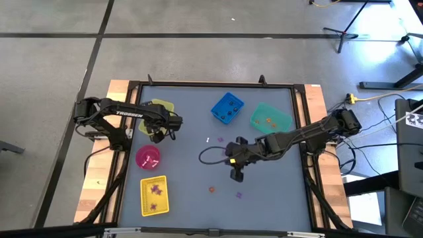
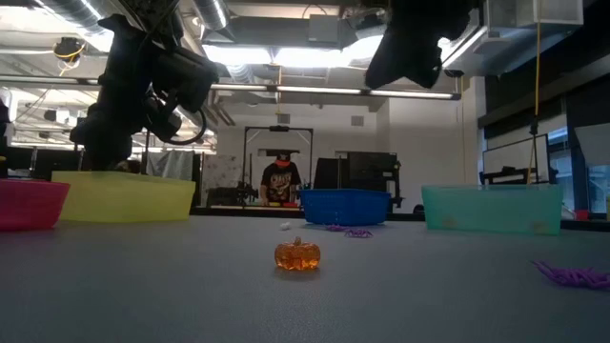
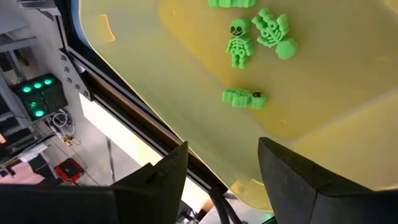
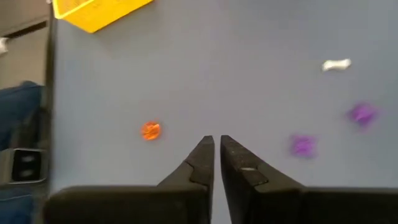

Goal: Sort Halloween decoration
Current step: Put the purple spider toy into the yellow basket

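Observation:
Tiny trinkets lie on the grey table: an orange pumpkin (image 1: 212,189) (image 4: 150,130) (image 2: 296,254), purple pieces (image 1: 238,195) (image 4: 302,145) (image 4: 362,114), and a white piece (image 1: 207,139) (image 4: 336,65). Several green skeletons (image 3: 239,43) lie in the yellow-green rectangular bin (image 1: 160,108). My left gripper (image 3: 222,152) (image 1: 158,130) is open and empty above that bin's near rim. My right gripper (image 4: 217,146) (image 1: 236,173) is shut and empty, above the table mid-right, with the pumpkin and purple pieces just ahead of it.
A pink round bin (image 1: 147,157) and a yellow rectangular bin (image 1: 154,196) holding purple pieces stand at the near left. A blue bin (image 1: 227,108) and a teal bin (image 1: 270,118) stand at the far right. A person (image 2: 279,181) stands far behind the table.

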Controlling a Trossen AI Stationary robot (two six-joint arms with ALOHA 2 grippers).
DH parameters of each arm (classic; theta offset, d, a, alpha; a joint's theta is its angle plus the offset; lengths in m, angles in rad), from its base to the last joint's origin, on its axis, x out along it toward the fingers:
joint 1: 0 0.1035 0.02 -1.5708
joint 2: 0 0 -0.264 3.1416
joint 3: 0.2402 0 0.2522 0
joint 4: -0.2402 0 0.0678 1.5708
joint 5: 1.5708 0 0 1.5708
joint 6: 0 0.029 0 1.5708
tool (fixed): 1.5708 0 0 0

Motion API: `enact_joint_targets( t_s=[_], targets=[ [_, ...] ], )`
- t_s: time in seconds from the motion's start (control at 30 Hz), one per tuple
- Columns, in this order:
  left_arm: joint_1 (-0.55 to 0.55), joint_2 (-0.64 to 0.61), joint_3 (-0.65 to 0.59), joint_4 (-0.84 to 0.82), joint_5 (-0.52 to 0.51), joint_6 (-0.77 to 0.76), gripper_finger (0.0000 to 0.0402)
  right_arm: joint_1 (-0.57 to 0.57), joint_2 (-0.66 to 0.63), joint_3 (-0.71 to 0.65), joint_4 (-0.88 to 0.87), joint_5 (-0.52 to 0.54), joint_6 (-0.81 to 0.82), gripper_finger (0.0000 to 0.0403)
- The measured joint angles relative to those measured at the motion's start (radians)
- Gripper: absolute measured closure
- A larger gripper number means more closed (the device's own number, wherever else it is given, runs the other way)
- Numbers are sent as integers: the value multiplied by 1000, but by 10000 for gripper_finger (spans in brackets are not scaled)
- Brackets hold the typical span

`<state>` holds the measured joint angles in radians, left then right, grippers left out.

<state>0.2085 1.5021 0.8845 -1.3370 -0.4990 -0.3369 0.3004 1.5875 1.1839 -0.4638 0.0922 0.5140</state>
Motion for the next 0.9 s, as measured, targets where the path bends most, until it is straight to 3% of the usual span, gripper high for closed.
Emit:
enact_joint_targets(
  t_s=[0.3, 0.4, 0.9],
  targets=[
    [0, 0, 0, 0, 1, -46, 223, 0, 0, 0, -12, -224, 191, 269],
    [0, 0, 0, 0, 0, -53, 223, 21, 0, 0, -11, -254, 223, 245],
    [0, 0, 0, -8, 0, -21, 223, 318, 59, 1, -3, 103, 276, 233]
  ],
)
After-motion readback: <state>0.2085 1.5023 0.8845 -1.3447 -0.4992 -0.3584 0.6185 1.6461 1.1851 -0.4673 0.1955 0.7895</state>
